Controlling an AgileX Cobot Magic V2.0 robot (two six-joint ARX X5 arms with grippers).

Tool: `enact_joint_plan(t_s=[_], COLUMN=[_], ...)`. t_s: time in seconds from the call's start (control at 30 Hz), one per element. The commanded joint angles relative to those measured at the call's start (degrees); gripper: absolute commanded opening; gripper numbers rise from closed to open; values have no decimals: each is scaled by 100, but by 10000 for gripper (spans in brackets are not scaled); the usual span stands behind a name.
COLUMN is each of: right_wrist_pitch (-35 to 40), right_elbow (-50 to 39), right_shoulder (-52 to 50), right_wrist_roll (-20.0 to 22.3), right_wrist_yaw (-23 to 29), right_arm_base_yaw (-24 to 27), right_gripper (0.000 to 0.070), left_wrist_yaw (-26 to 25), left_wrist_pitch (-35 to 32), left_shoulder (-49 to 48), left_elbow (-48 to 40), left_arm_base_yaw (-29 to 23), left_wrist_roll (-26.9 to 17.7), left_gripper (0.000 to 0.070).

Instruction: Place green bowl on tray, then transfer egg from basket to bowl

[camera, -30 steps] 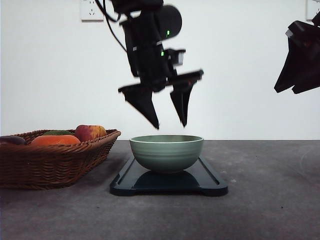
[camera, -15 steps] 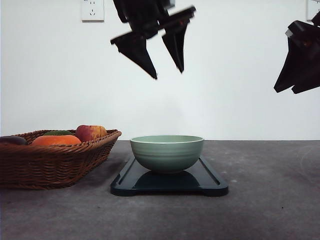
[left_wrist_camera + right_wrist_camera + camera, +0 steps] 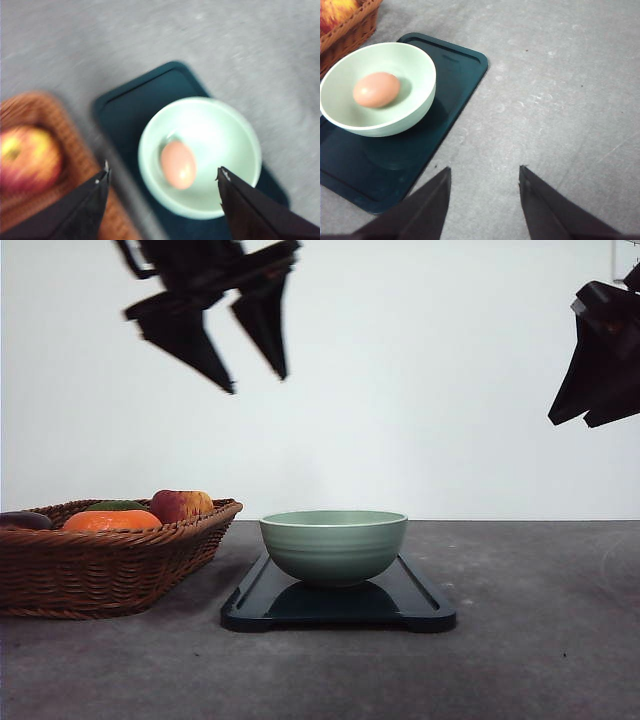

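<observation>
The bowl (image 3: 333, 546) sat on the tray (image 3: 420, 605), bare tray rim showing at both ends. The egg (image 3: 376, 89) lay inside the bowl. The basket (image 3: 110, 565) stood just left of the tray, apart from it. The left gripper (image 3: 250, 370) hung high above, fingers spread and empty. The right gripper (image 3: 482, 200) was partly open over bare table (image 3: 560, 100).

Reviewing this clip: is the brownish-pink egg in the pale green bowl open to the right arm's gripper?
Probably yes: the egg lies uncovered in the bowl, and the open right gripper has nothing between.
</observation>
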State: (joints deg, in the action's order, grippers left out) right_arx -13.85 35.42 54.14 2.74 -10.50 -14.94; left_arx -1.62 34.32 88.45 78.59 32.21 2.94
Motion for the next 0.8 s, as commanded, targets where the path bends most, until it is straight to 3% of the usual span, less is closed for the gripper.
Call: enact_joint_plan(t_s=[0.0,0.23,0.53,0.77], right_wrist_pitch=[55,53,7,8], right_elbow=[22,22,22,22], right_shoulder=[49,49,49,49], right_wrist_roll=[28,31,31,33], right_wrist_yaw=[-1,-2,-18,-155], right_arm_base_yaw=[-20,-20,-20,-20], right_gripper=[267,267,267,267], left_wrist_yaw=[-12,-12,-9,-7], left_wrist_pitch=[-152,-1002,-1002,-1008], left_shoulder=[-164,-1626,-3427,-4430], left_elbow=[-268,-2012,-3558,-4242], left_arm_base_yaw=[-18,-273,-765,-1161], left_wrist_roll=[-57,-55,-46,-50], left_gripper=[425,425,425,425])
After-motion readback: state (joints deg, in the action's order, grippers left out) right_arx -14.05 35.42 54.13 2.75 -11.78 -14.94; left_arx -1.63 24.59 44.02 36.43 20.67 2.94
